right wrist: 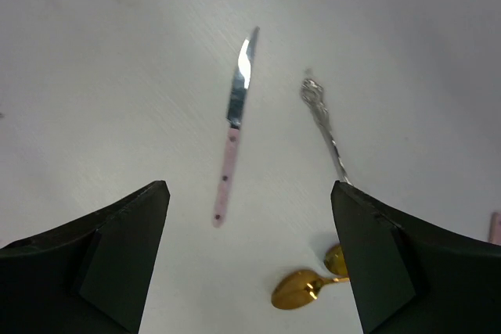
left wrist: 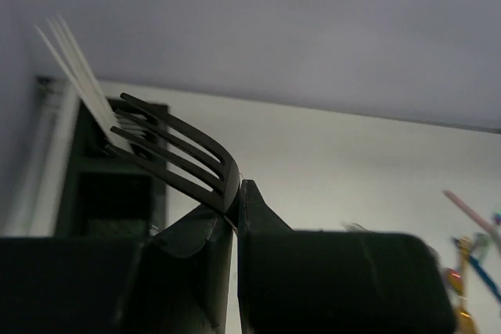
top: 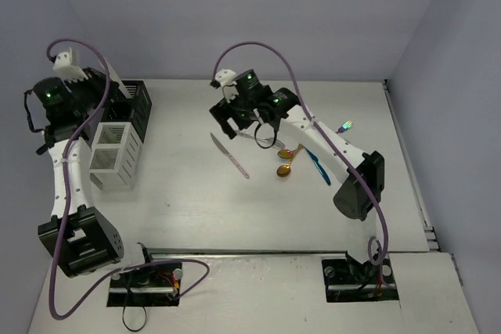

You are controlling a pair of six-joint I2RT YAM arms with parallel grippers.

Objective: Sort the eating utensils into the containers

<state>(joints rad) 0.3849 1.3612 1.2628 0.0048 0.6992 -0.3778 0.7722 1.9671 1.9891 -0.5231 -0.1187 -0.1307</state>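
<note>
My left gripper (left wrist: 237, 197) is shut on a black fork (left wrist: 176, 154), its tines pointing up and left. It hangs over the black caddy (left wrist: 109, 185), which holds thin pale sticks (left wrist: 78, 76). In the top view the left gripper (top: 117, 99) is at the black caddy (top: 139, 107), with the white caddy (top: 117, 154) just in front. My right gripper (right wrist: 250, 189) is open and empty above the table. A pink-handled knife (right wrist: 233, 138), a silver utensil (right wrist: 322, 123) and gold spoons (right wrist: 301, 289) lie below it. In the top view the right gripper (top: 243, 127) is above the knife (top: 229, 155).
Two gold spoons (top: 286, 160) and a blue-handled piece (top: 317, 163) lie right of the knife. A small iridescent piece (top: 344, 125) lies further right. The right arm's elbow (top: 356, 185) hangs over the table's right side. The table's right edge (top: 407, 162) is near.
</note>
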